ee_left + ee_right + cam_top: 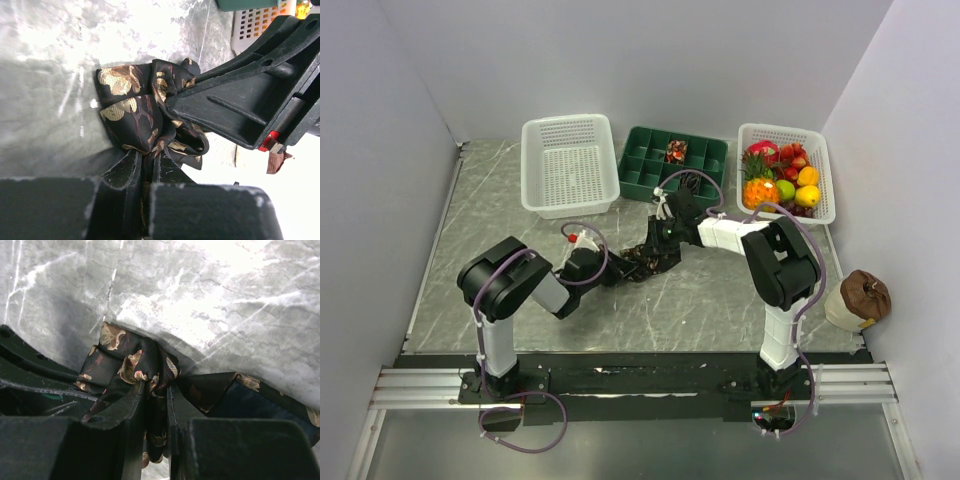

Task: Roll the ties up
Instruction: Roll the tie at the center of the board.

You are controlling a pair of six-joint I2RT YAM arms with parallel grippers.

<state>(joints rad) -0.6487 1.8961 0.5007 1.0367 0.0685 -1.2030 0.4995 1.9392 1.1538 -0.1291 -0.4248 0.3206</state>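
Note:
A black tie [642, 263] with a gold leaf pattern lies bunched on the marble table, between both grippers. My left gripper [617, 270] is shut on a fold at its left side; in the left wrist view the fingers [127, 167] pinch the tie [127, 97] at the left gripper [148, 159]. From the right, my right gripper [660, 248] is shut on the tie, and cloth [131, 365] fills the gap of the right gripper [156, 397]. A reddish rolled tie [676, 151] and a dark rolled one [692, 183] sit in the green tray [645, 165].
A white basket [570, 165] stands at the back left, with nothing in it. Another white basket [820, 150] at the back right holds toy fruit. A brown-topped cup [858, 298] sits at the table's right edge. The two grippers are very close together.

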